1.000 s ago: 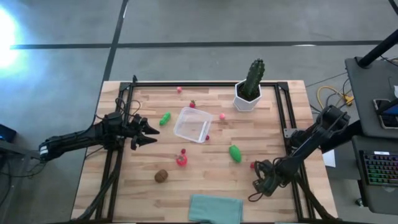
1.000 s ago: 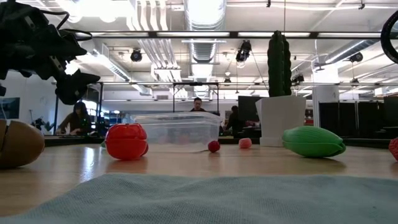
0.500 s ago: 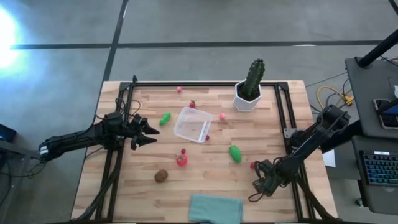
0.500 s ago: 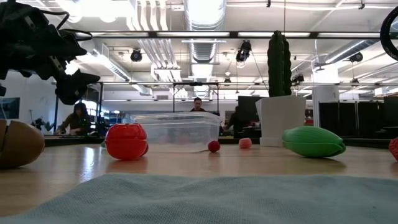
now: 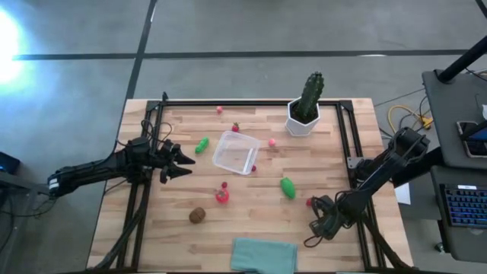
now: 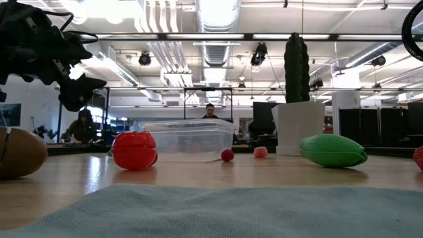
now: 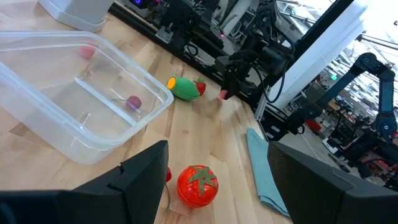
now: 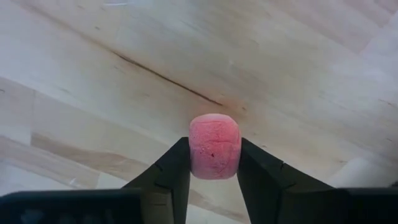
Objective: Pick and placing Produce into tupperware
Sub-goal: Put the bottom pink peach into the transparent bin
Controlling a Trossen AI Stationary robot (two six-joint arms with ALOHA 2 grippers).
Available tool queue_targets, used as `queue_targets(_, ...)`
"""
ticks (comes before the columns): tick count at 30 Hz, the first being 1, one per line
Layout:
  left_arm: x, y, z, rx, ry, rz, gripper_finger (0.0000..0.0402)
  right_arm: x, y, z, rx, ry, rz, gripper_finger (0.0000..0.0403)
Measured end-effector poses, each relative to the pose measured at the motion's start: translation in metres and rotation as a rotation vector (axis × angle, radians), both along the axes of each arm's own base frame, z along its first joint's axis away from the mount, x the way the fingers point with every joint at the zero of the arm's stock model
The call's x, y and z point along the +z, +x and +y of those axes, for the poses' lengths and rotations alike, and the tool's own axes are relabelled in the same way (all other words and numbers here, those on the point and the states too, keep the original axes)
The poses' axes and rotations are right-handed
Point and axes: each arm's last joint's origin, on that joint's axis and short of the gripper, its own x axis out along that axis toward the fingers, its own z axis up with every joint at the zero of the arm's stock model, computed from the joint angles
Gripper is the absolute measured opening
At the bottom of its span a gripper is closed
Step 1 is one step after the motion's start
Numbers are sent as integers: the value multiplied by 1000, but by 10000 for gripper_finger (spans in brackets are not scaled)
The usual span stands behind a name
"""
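Note:
The clear tupperware [image 5: 236,151] stands mid-table, with nothing inside that I can make out. Produce lies around it: a green piece [image 5: 202,144] to its left, another green piece [image 5: 288,187] to its near right, a red tomato-like piece [image 5: 221,196], a brown kiwi [image 5: 198,215], and tiny red and pink pieces [image 5: 272,141]. My right gripper [image 8: 214,163] is at the near right, shut on a small pink piece [image 8: 214,146]. My left gripper [image 5: 183,161] hangs open above the table, left of the tupperware, with nothing between its fingers. My right gripper pinches the small pink piece by its two opposite sides [image 8: 194,149] between its two fingers. The fingers come at it from above, pointing down at the wooden top. The piece is low at the table; whether it is lifted clear, I cannot tell.
A tall green cactus in a white pot [image 5: 307,106] stands at the far right. A teal folded cloth [image 5: 262,255] lies at the near edge. Black rails [image 5: 344,129] run along the table's left and right sides. People show in the room beyond [image 6: 210,111].

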Motion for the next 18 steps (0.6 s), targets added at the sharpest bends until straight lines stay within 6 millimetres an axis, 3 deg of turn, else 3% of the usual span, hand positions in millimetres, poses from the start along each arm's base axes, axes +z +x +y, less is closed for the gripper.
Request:
queue_targets(4, 0, 0, 0, 1, 0, -1, 261, 6, 7, 0, 15, 54, -81, 108)
queue_targets(9, 0, 0, 0, 0, 0, 0, 261, 29, 37, -9, -19, 108, -429, 107)
queue_targets(14, 0, 0, 0, 1, 0, -1, 261, 55, 78, -39, 0, 121, -775, 107)
queue_targets(18, 0, 0, 0, 0, 0, 0, 261, 66, 104, -73, 15, 68, -952, 107)
